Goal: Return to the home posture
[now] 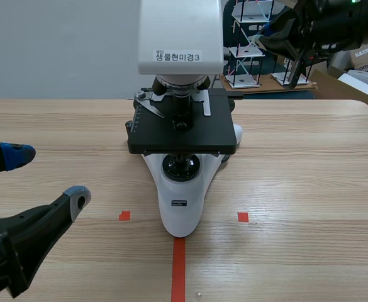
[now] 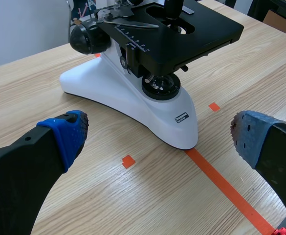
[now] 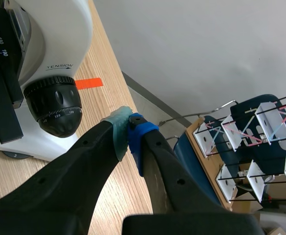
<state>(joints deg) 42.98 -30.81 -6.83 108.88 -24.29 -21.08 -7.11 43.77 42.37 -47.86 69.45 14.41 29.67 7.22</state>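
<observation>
Left wrist view shows the left gripper [image 2: 158, 139] wide open and holding nothing. Its two thick black fingers end in blue dotted pads [image 2: 69, 132]. It hangs low over the wooden table [image 2: 45, 83], which has a pale, fine grain. On the table are one long orange tape line [image 2: 221, 183] and two small squares [image 2: 128, 160]. Ahead of the gripper stands one microscope [image 2: 133, 93], with a smooth, rounded white base [image 2: 179, 132] under a flat black stage [image 2: 201, 34]. In the right wrist view the right gripper [image 3: 128, 134] is closed on nothing, one grey-green pad pressed against one blue pad, beside the ribbed black focus knob [image 3: 57, 110]. In the scene view the right arm [image 1: 325, 25] is raised high at the far right.
</observation>
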